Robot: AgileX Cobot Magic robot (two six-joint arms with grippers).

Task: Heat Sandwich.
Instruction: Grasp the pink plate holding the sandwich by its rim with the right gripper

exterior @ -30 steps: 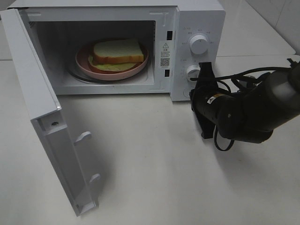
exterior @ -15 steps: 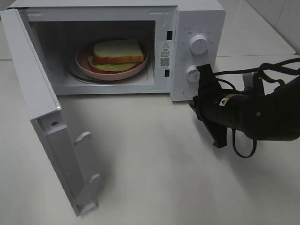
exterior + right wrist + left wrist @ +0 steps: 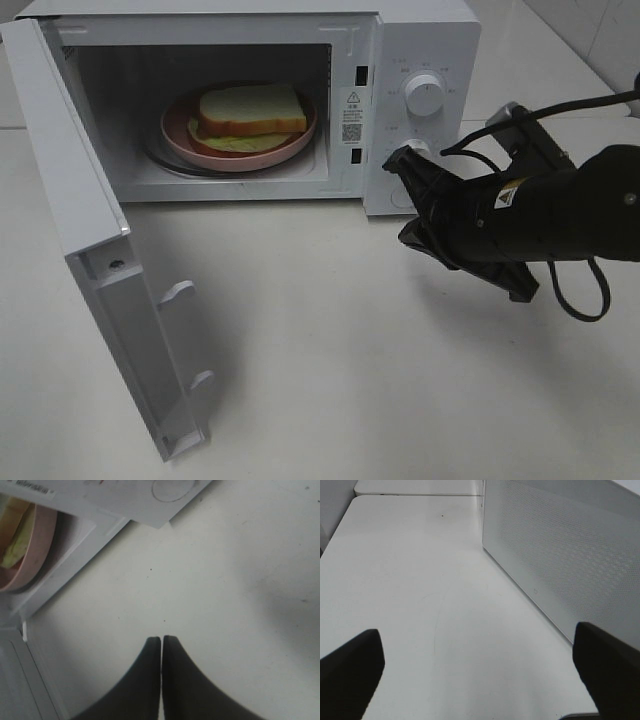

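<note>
Your pale square bread sandwich [image 3: 250, 110] lies on a round pink plate [image 3: 176, 128] inside the white microwave [image 3: 440, 50]; left fingers [image 3: 350, 665] wide, right fingers [image 3: 145, 680] pressed together, empty.

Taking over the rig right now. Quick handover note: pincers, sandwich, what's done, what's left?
Left pincer: open, empty, over the bare table.
Right pincer: shut, holding nothing, low in front of the microwave control panel.
Sandwich: on the pink plate, inside the microwave cavity.
Done: sandwich loaded.
Left: the door stands wide open and needs closing, then probably set the knobs to start heating.
</note>
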